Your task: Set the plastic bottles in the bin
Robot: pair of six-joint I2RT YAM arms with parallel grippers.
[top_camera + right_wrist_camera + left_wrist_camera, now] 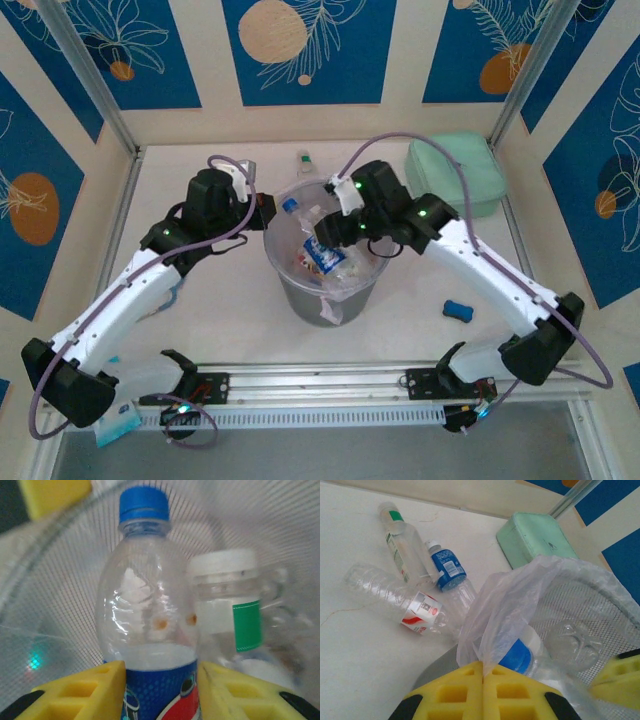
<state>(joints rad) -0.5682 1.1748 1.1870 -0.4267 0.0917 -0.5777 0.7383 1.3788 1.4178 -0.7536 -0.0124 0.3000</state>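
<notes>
A round grey bin (300, 295), lined with a clear bag, was seen with a blue-capped bottle (145, 605) and a white-capped bottle (225, 610) inside. Outside it, a green-labelled bottle (402, 545), a blue-labelled bottle (449, 570) and a red-labelled bottle (420, 612) were laid flat together.

Left fingers (455, 692) together; right (85, 690) still closing

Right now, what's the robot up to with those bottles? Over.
Left jaws shut by the bin. Right jaws closing on blue-capped bottle, inside bin. Three bottles wait on table.

overhead view; wrist cameras close at bin (300, 296)
</notes>
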